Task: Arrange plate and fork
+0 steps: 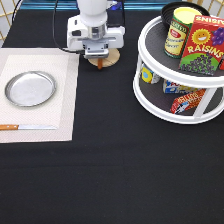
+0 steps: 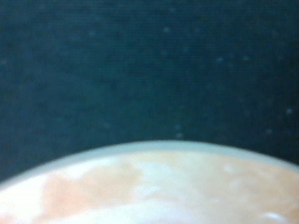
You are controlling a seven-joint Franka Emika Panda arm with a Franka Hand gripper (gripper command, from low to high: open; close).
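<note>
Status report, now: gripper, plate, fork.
Gripper low over the wooden disc, exterior view's top. Plate on the placemat, knife below it. Fork not visible.

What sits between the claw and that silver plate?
In the exterior view, nothing stands between the claw and the plate: only black table and a strip of the pale placemat.

Plate (image 1: 30,88): shiny metal. Placemat (image 1: 67,90): matt woven cloth. Disc (image 1: 111,58): smooth wood. Tabletop (image 1: 110,170): matt blk.
</note>
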